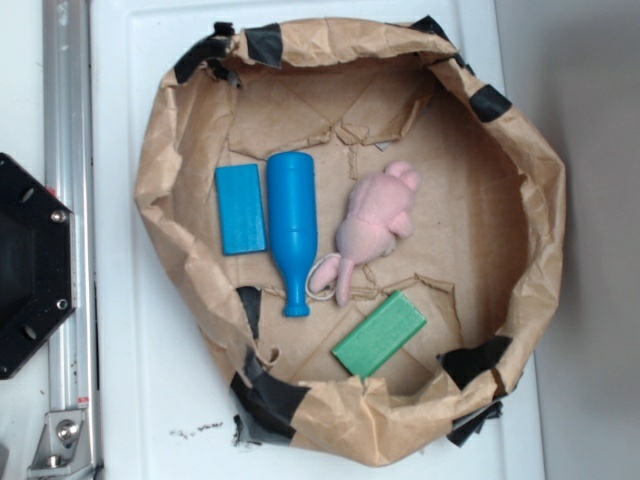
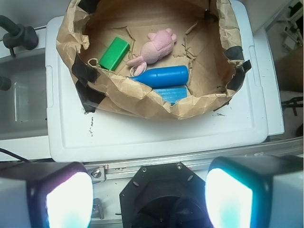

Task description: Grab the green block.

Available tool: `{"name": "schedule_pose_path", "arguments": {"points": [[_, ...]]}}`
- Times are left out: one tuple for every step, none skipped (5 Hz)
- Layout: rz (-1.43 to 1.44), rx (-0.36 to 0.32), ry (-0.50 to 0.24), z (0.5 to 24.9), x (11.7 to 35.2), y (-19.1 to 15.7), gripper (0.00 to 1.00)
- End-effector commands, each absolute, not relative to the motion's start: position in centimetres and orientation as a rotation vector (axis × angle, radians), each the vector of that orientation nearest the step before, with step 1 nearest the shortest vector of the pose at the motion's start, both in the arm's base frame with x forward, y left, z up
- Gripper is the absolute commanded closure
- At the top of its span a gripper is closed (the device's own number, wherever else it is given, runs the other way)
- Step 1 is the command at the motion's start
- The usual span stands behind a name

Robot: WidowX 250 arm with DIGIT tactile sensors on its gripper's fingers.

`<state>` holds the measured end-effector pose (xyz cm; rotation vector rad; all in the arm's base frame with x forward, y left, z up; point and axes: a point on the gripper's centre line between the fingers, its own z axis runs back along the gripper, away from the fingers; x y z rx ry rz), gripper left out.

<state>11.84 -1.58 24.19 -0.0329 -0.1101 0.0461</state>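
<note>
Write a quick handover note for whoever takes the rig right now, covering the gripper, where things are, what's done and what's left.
Gripper: jaws open, empty, well back from the paper bowl, above the robot base.
Green block: flat on the bowl floor near the taped rim, apart from the pink plush and the blue bottle. The blue block lies beside the bottle, on the side away from the plush.
Done: nothing; the block is untouched.
Left: move over the bowl, descend on the green block, close and lift.

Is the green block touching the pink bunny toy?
Apart. The exterior view shows bare brown paper between the green block and the pink bunny toy.
</note>
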Motion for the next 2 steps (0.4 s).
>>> {"name": "schedule_pose_path", "arguments": {"points": [[0.046,-0.033,-0.11,24.2,11.8,-1.6,0.0],[0.24,-0.056,-0.152,22.0,15.2,0.8,0.0]]}}
